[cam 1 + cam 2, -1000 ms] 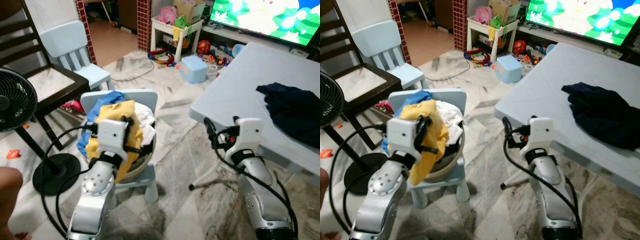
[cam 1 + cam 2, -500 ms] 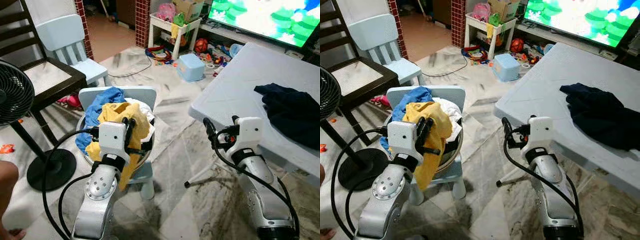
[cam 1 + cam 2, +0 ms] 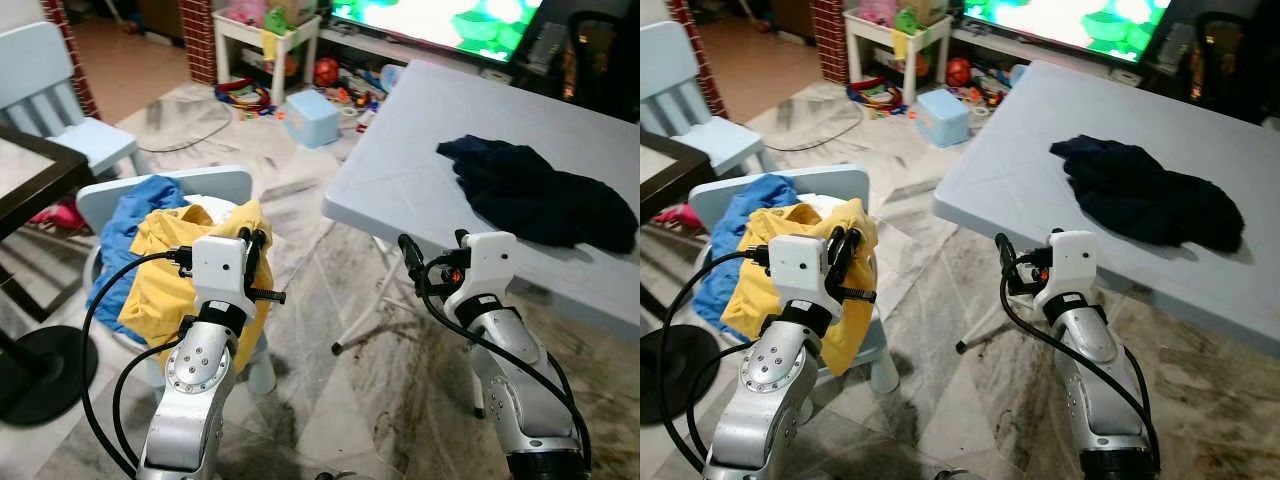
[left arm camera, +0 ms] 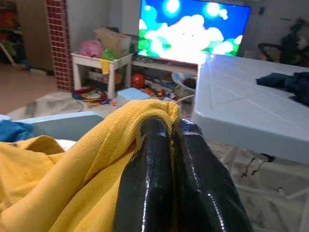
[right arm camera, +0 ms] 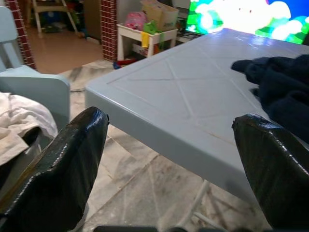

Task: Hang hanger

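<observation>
Head views: left gripper (image 3: 252, 240) over the laundry pile on the small chair (image 3: 215, 182), right gripper (image 3: 408, 252) near the table (image 3: 420, 150) edge, dark garment (image 3: 535, 195) on top. Left wrist: 2 fingers (image 4: 149, 159) pinching yellow cloth (image 4: 72, 183). Right wrist: fingers (image 5: 63, 159) spread wide before the table. Hanger: cannot tell where.

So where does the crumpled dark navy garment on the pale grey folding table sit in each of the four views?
Left eye view: dark navy garment at upper right, on the pale grey folding table.
Right eye view: right of centre, upper half.
Left wrist view: far right edge.
Right wrist view: right side, beyond the right gripper's fingers.
Shared landmark: the table's near edge.
</observation>
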Available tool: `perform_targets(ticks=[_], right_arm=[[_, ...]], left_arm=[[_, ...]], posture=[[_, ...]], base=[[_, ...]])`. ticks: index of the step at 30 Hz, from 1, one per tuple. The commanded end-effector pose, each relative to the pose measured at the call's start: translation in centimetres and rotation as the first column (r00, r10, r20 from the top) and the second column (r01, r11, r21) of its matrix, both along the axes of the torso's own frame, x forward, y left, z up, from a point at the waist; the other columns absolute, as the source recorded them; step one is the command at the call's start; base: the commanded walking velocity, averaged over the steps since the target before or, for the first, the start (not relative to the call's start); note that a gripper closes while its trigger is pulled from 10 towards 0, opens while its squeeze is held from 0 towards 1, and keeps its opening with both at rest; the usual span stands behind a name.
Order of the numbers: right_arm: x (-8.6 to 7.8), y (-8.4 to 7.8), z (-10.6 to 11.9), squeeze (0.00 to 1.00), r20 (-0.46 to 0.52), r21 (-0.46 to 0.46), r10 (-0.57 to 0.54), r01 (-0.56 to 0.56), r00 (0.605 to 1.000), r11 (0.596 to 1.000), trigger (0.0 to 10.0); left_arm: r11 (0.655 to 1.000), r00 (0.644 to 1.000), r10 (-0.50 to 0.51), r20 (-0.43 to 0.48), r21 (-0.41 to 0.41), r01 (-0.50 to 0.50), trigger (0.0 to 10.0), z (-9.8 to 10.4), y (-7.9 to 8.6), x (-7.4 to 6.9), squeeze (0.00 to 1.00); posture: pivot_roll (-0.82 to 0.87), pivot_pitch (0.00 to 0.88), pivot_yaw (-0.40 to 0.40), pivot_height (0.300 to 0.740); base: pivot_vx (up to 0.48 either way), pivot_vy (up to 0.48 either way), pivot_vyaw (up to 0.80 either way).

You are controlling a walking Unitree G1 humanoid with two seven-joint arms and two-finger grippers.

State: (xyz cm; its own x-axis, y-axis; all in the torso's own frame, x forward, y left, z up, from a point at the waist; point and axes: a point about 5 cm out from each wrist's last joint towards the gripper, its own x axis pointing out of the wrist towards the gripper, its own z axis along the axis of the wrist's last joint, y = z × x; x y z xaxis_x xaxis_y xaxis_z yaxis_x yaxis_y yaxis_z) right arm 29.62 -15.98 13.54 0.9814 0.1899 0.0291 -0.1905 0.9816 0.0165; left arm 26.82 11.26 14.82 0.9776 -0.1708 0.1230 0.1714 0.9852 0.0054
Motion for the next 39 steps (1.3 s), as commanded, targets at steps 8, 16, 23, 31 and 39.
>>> perform_targets(ticks=[8,16,23,31,39], right_arm=[[-0.1,-0.8,-1.6,0.0,-0.047,0.04,-0.062,0.064,0.997,0.997,10.0],[0.8,-3.4,0.8,0.0,0.063,0.074,-0.271,0.266,0.961,0.961,10.0],[0.3,-4.4,0.6,0.0,0.046,0.069,-0.296,0.293,0.954,0.954,10.0],[-0.1,-4.2,0.1,0.0,0.024,0.06,-0.292,0.29,0.956,0.955,10.0],[0.0,-3.6,-0.1,0.0,0.014,0.056,-0.274,0.273,0.962,0.96,10.0]], left_arm=[[0.998,0.999,-0.011,-0.054,-0.055,0.008,10.0,-1.2,-1.0,-0.2,0.0],[0.992,0.994,0.112,-0.01,-0.059,-0.112,10.0,-0.2,1.9,0.4,0.0],[0.991,0.992,0.122,-0.023,-0.045,-0.123,10.0,-0.7,2.8,0.4,0.0],[0.995,0.997,0.068,-0.03,-0.065,-0.07,10.0,-0.7,1.9,0.6,0.0],[0.998,1.0,-0.008,-0.008,-0.061,0.007,10.0,-0.4,1.4,0.5,0.0]], posture=[[0.12,0.042,-0.139,0.74],[0.1,0.059,-0.113,0.74],[0.09,0.071,-0.114,0.74],[0.08,0.078,-0.108,0.74],[0.08,0.08,-0.106,0.74]], base=[[0.0,0.0,-0.8],[0.0,0.0,-0.77],[0.0,0.0,-0.31],[0.0,0.0,-0.72],[0.0,-0.031,-0.8]])
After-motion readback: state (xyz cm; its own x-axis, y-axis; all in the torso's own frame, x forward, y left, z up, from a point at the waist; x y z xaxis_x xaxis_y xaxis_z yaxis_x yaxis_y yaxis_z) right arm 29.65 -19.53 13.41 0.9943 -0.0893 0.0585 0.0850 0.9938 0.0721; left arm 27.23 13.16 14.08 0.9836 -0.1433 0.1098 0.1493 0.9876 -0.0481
